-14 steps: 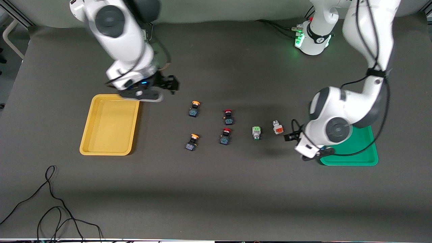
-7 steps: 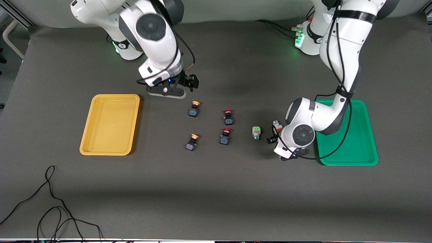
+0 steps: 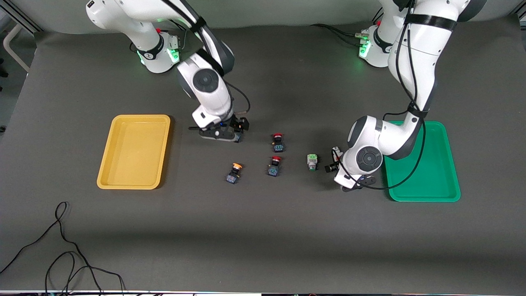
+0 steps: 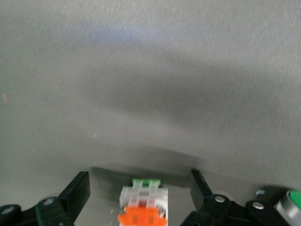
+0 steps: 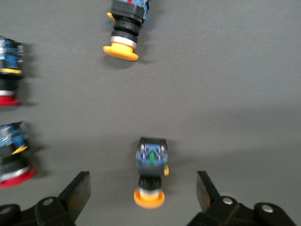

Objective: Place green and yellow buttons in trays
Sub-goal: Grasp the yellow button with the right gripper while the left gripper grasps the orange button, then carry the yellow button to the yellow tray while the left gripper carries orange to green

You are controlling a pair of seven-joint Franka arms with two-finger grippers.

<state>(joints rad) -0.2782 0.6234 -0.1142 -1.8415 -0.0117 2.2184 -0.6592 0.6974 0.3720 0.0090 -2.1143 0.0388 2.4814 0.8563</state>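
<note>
Yellow button point(image 5: 150, 175) framed between spread fingers of right gripper point(image 5: 143, 190), nothing gripped. Orange-faced white button point(image 4: 142, 209) framed by open left gripper point(image 4: 141, 188), ungripped, green tray point(image 3: 439, 181) at its three o'clock.

From the front view you look down from high, facing both robot bases, and you see the whole table point(image 3: 263, 230). Your left wrist view looks down very close on the orange-faced white button point(image 4: 142, 209). Your right wrist view looks down close on a yellow-capped button point(image 5: 150, 175). Both wrist views share with the front view the row of buttons at mid-table.
</note>
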